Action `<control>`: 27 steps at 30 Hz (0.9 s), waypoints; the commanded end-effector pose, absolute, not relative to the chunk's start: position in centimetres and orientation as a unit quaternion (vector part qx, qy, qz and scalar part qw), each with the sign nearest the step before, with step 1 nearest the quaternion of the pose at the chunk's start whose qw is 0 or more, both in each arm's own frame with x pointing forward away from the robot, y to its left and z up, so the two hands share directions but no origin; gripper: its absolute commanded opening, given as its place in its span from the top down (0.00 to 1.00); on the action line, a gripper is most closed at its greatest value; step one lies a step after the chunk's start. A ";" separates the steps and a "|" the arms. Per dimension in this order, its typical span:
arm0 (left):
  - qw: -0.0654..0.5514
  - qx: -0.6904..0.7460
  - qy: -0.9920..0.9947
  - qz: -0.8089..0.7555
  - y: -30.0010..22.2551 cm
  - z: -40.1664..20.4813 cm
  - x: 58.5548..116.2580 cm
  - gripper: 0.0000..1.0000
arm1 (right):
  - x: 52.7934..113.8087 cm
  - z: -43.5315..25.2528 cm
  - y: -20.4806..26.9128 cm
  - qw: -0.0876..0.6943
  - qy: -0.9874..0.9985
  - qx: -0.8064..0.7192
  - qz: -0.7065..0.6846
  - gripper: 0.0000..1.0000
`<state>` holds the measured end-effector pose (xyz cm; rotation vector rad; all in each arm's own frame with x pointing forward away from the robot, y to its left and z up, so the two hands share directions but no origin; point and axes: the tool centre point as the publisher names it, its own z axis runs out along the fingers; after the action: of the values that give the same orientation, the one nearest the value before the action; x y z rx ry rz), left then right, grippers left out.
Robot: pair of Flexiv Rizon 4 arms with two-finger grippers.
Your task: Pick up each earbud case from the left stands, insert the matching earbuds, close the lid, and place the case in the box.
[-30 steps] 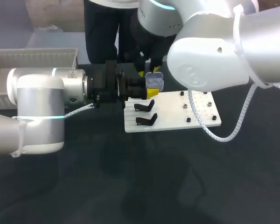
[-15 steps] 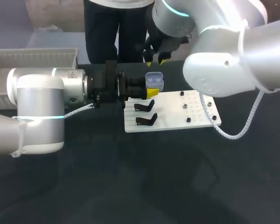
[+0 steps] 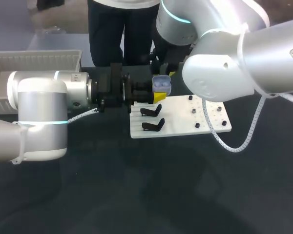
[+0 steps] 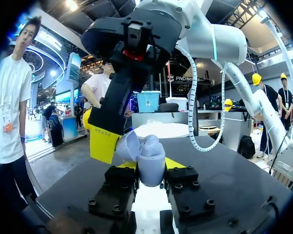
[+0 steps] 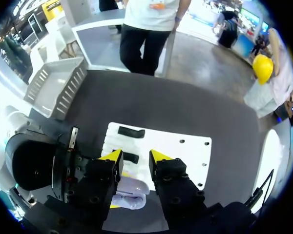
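earbud case (image 3: 161, 84), pale-blue plastic, open, pinched by our left end effector (image 4: 150, 170) for steady loading; our right end effector (image 5: 135, 157), parted and empty, hovers at its 12 o'clock.

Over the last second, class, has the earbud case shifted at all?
No. The earbud case sits just beyond the far left corner of the white board, exactly as before, held in the left gripper.

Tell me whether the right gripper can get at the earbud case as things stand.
Probably yes: the right gripper hangs open just above the earbud case, which the left gripper holds up, with nothing between them.
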<state>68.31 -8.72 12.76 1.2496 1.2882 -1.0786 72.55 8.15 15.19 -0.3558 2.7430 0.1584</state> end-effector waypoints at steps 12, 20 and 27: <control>0.505 0.515 0.532 -0.444 -8.8 12.7 68.1 1.00 | 69.5 16.8 7.4 0.215 0.969 -0.098 0.065 0.64; 0.505 0.515 0.532 -0.444 -8.8 12.7 68.1 1.00 | 69.9 19.4 5.1 0.268 0.958 -0.031 0.096 0.46; 0.553 0.518 0.529 -0.381 -2.8 16.9 69.7 1.00 | 69.3 19.4 3.7 0.301 0.946 0.020 0.121 0.00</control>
<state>70.88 -5.94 15.01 1.2423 1.2270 -0.9711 70.39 4.58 19.70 0.0317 2.6340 0.3084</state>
